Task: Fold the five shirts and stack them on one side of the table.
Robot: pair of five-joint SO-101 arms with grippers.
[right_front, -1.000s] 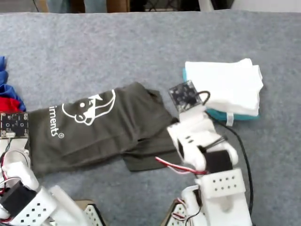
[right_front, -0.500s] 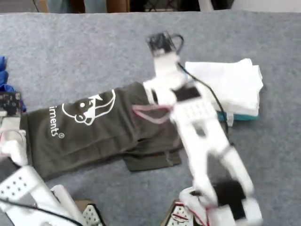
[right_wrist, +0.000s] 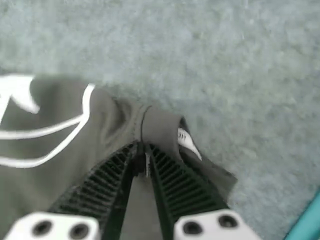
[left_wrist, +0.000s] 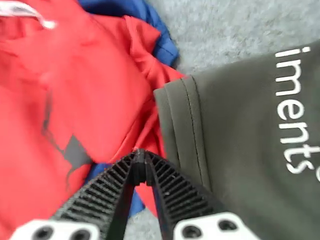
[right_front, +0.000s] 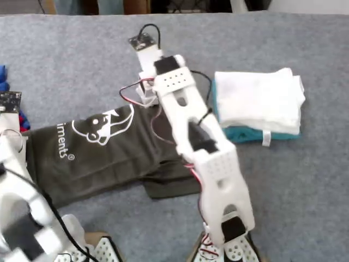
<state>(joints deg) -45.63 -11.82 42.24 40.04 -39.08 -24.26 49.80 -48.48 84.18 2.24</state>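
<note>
Overhead, the dark olive shirt lies left of the table's centre, the folded stack near its right edge. Left wrist: my left gripper, clenched empty, over the red shirt beside the hem. Right wrist: my right gripper, clenched at the collar; both should open before pinching evenly, I judge.

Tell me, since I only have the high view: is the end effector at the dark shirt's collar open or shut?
Observer: Shut. The right wrist view shows the right end effector closed, tips at the collar of the dark shirt, beside a white tag.
Operator: And the other arm's?
Observer: The left end effector is shut, tips over the red shirt, beside the dark shirt's bottom hem.
Operator: Anything under the red one?
Observer: A blue shirt shows past its edge.
</note>
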